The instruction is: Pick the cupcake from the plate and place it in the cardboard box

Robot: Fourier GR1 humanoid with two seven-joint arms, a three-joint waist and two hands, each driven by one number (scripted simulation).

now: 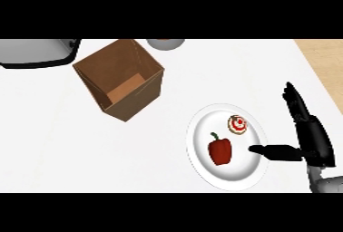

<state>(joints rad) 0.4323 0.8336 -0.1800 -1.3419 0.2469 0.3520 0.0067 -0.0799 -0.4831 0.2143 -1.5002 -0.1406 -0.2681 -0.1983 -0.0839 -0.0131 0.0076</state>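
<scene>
My right hand (311,136) sits at the right side of the view, just past the plate's (201,158) right rim. Its fingers (293,102) are straight and point up the view, away from me, and they hold nothing. The thumb (271,151) sticks out to the left, its tip over the plate's right edge, near the pepper (220,151) but not touching it as far as I can see. My left hand is not in view.

The cupcake (237,124) is on the plate, in its upper right part, with red and white topping. It lies apart from the thumb and just up and right of the red pepper, which lies near the plate's middle.

Well up and left of the plate stands the open box (124,84), brown. A dark grey object (33,53) shows at the top left corner, and a small round grey thing (164,43) at the top edge, just right of the box.
</scene>
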